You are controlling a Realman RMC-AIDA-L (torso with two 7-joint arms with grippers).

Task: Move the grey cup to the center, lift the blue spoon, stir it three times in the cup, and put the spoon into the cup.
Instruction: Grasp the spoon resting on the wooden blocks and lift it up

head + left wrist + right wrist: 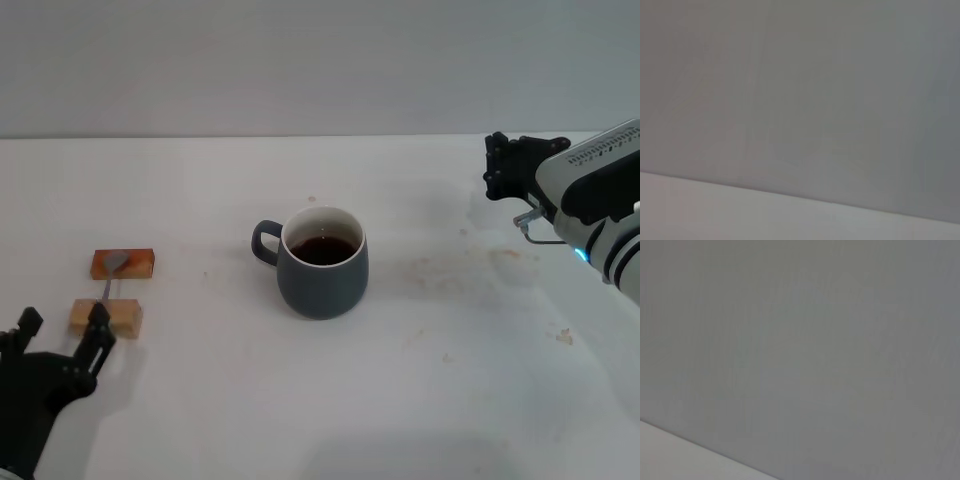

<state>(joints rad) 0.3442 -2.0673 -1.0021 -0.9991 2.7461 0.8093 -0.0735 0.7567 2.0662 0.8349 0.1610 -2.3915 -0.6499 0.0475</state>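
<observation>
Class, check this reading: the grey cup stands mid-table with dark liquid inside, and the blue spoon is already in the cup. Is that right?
Not quite. The blue spoon is not in the cup; the head view shows it lying across two wooden blocks near the left end effector. The rest holds: the grey cup stands mid-table with dark liquid inside.

Grey cup [322, 264] upright mid-desk, handle toward my left, dark liquid inside. Blue spoon [110, 276] far left, lying across two wooden blocks [115, 290].
</observation>
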